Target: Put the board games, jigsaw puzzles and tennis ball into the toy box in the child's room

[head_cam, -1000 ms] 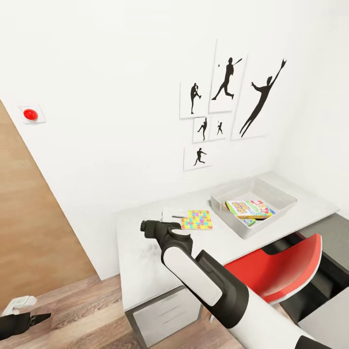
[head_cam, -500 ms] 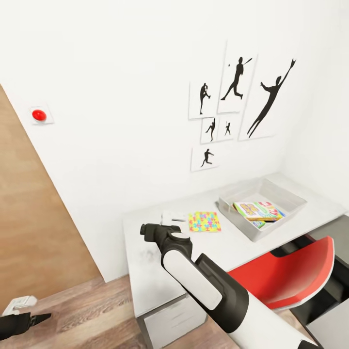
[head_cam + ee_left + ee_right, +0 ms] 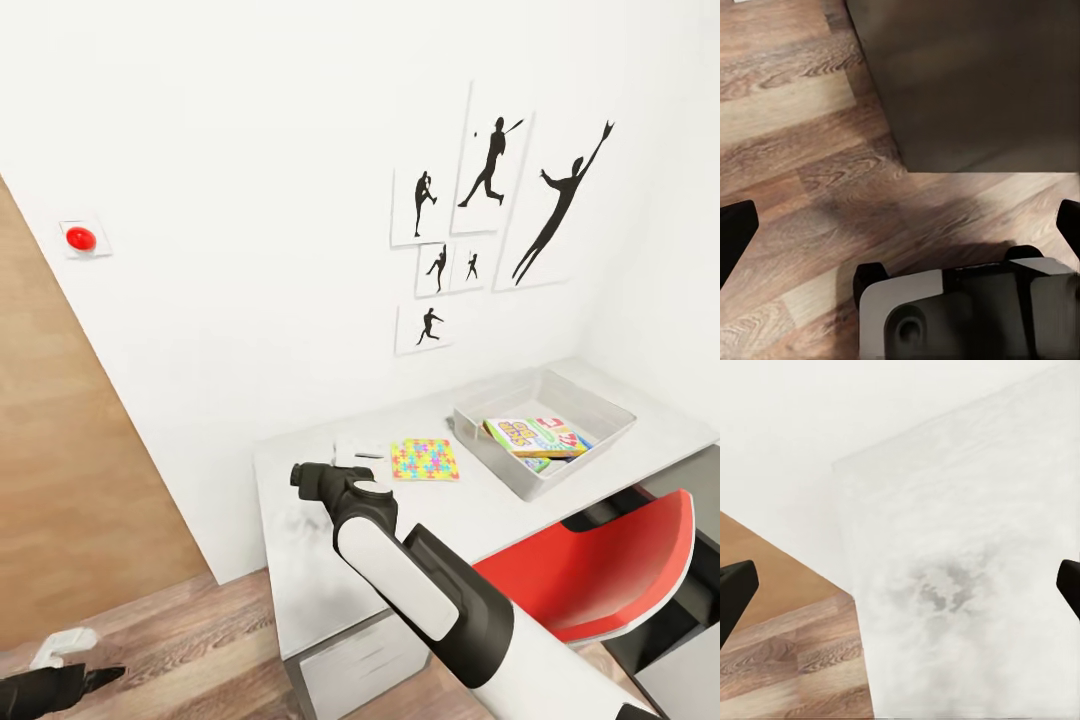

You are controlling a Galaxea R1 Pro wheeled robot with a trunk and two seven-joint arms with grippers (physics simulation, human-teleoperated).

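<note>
Shallow light grey toy tray (image 3: 590, 432) resting on the pale grey worktop (image 3: 300, 560), near the white corner, with printed game boxes (image 3: 535, 437) lying inside. Multicolour jigsaw square (image 3: 425, 459) flat on the worktop just beside the tray. Red chair (image 3: 590, 570) tucked in front. Right jaws (image 3: 900, 585) spread wide and empty above the worktop's near end. Left jaws (image 3: 900, 225) wide apart, empty, low over the wood-plank floor (image 3: 787, 135).

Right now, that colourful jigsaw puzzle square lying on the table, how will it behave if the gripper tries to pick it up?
The jigsaw puzzle lies flat on the table, so its low edge looks hard to pinch; it would probably slide rather than tip or roll. It looks thin and boxy, so likely stiff and light. The right gripper, open, could push it.
</note>
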